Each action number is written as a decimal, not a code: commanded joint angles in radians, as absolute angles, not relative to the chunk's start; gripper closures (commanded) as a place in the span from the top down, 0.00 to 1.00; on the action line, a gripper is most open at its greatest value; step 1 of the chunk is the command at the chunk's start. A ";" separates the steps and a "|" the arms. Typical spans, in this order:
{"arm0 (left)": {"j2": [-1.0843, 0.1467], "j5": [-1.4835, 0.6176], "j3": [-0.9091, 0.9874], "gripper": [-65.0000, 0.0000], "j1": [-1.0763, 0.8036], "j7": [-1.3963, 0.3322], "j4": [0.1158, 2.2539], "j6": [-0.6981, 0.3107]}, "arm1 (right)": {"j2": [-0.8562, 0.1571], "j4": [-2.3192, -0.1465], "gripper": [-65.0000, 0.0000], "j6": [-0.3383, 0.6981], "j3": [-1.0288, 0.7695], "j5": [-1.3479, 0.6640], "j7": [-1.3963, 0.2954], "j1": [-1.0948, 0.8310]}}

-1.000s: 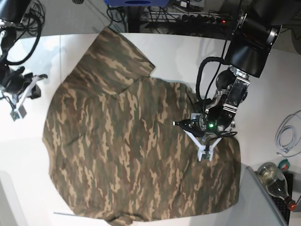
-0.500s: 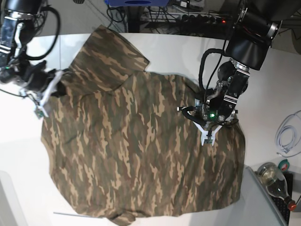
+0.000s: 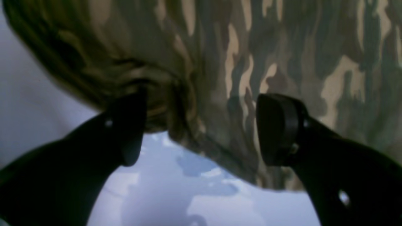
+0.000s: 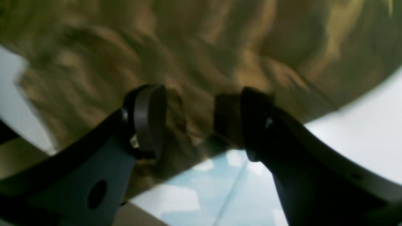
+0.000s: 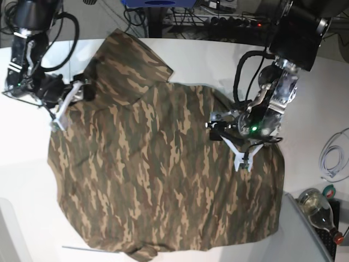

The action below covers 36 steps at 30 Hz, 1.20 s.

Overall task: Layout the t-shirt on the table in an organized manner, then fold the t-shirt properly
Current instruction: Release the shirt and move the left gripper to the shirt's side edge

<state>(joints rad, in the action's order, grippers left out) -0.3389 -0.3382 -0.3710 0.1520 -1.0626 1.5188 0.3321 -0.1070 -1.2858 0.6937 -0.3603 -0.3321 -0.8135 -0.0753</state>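
Left wrist view first: we see the left gripper [image 3: 201, 128] with its two black fingers [image 3: 278, 128] spread wide apart, a bunched edge of the soft camouflage-print t-shirt in olive, tan and dark brown [image 3: 220, 62] lying between them, with neither pad visibly pressing on the cloth. Below that edge shows the smooth white tabletop [image 3: 194, 194]. In the right wrist view, the right gripper [image 4: 201, 122] also has its fingers [image 4: 150, 119] parted, blurred cloth in the gap and behind it, the table's thin seam line just beneath.

From the base view, we find the left gripper [image 5: 240, 155] over the shirt's right-hand side and the right gripper [image 5: 64, 106] at the shirt's upper left edge, near the sleeve. The t-shirt [image 5: 158, 174] lies spread across the table [image 5: 27, 180], one sleeve stretched out at the top. Off the table's right edge lie a white cable [image 5: 332, 158] and a glass bottle [image 5: 319, 210].
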 commanded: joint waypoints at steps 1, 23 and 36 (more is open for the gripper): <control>-0.354 -0.335 -0.337 0.80 0.139 -1.072 1.589 0.331 | -0.113 -1.280 0.55 0.698 -0.363 -0.357 -0.773 -0.061; -0.328 -0.334 0.108 0.00 -0.254 -0.504 1.517 0.191 | -0.157 -1.106 0.01 0.698 -0.361 -0.357 -0.713 -0.027; -0.245 -0.335 0.104 0.39 -0.222 -0.415 1.469 0.183 | -0.157 -1.112 0.01 0.698 -0.360 -0.357 -0.713 -0.027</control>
